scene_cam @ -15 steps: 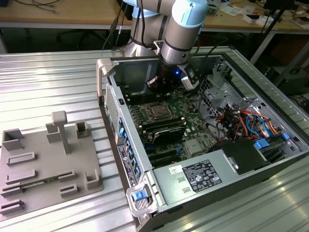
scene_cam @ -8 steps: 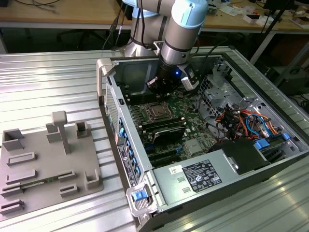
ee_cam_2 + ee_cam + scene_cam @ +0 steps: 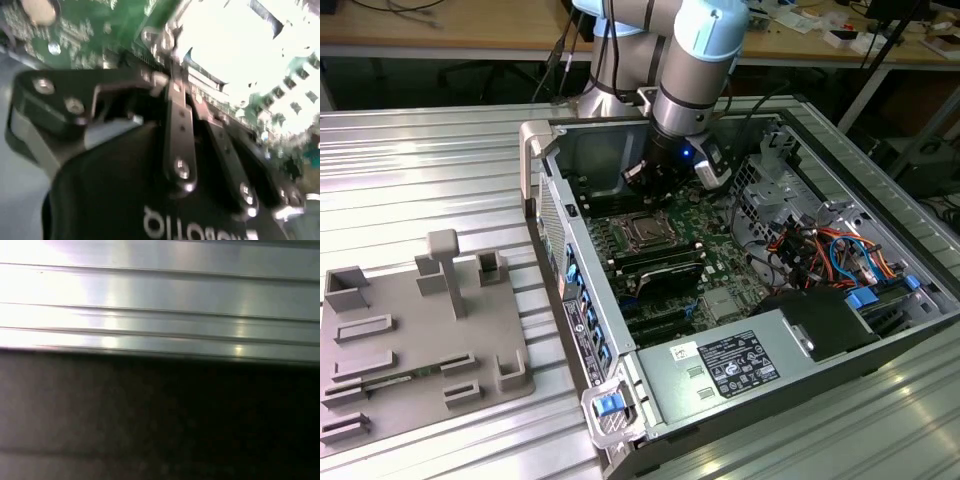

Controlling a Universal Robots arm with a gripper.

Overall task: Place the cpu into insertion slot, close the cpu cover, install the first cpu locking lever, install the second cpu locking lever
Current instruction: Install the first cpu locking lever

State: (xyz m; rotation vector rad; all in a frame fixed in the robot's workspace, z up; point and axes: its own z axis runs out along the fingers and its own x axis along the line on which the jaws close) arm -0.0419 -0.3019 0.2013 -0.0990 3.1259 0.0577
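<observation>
In the exterior view the arm reaches down into an open computer case. My gripper hangs low over the green motherboard, just behind the insertion slot. The slot is a square socket with a silver metal frame. A silver-grey square, the cpu, lies inside it. Whether the cpu cover is down over it I cannot tell, and the locking levers are too small to make out. In the second wrist view the gripper's black housing sits close above the green motherboard.
Long black memory slots run in front of the socket. Orange and blue cables fill the case at the exterior view's right, beside a power supply box. A grey fixture plate lies on the ribbed metal table.
</observation>
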